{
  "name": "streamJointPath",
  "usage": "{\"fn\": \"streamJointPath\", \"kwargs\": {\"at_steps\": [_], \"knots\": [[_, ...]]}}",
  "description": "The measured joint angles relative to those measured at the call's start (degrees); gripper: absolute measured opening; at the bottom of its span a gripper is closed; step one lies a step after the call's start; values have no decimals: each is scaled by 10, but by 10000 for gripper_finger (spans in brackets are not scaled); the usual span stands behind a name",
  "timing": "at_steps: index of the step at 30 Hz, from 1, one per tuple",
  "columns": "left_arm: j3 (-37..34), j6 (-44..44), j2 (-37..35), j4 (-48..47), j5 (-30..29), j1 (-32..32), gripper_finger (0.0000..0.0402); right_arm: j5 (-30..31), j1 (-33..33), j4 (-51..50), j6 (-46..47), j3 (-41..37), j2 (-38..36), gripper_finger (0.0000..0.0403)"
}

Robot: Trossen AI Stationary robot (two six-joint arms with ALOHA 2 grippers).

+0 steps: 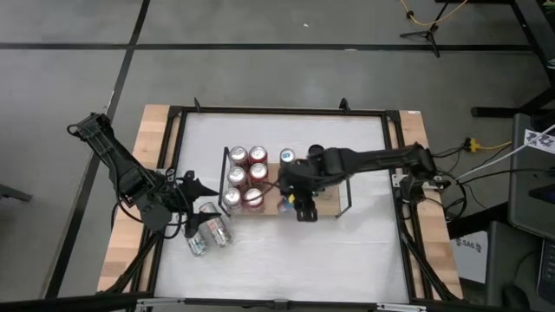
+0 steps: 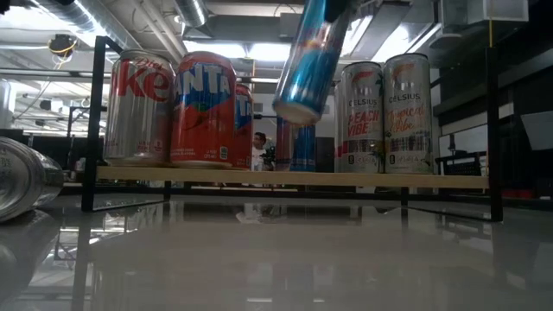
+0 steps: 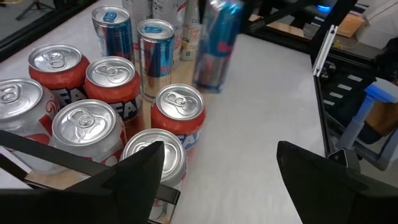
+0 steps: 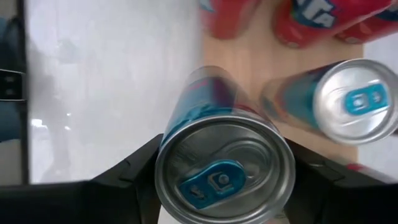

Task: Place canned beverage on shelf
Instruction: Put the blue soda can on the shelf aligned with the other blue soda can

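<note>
Gripping a slim blue can [image 4: 224, 165] by its sides, the right hand [image 1: 299, 204] hangs over the near edge of the shelf [image 1: 325, 204], the light wooden board with thin black rails in the middle of the white table [image 1: 364, 251]. In the low view the blue can [image 2: 309, 60] is tilted and clear of the board, its base above the shelf surface. Upright cans already fill the shelf's left part: red and silver ones [image 1: 245, 173] in two rows, and two other blue cans stand one behind the other (the blue tab of one also shows in the right wrist view). The left hand [image 1: 192, 208] waits at the table's left side with its fingers spread wide and nothing between them, just beside two silver cans [image 1: 208, 232] lying on their sides off the shelf.
</note>
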Motion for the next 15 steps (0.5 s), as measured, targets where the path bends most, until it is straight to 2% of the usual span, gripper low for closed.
{"fn": "streamJointPath", "kwargs": {"at_steps": [5,15], "knots": [[0,8,0,0,-7,0,305,1,-20,0,-34,0,21,238],[0,15,0,0,-10,0,305,11,-18,-12,-78,0,53,238]]}}
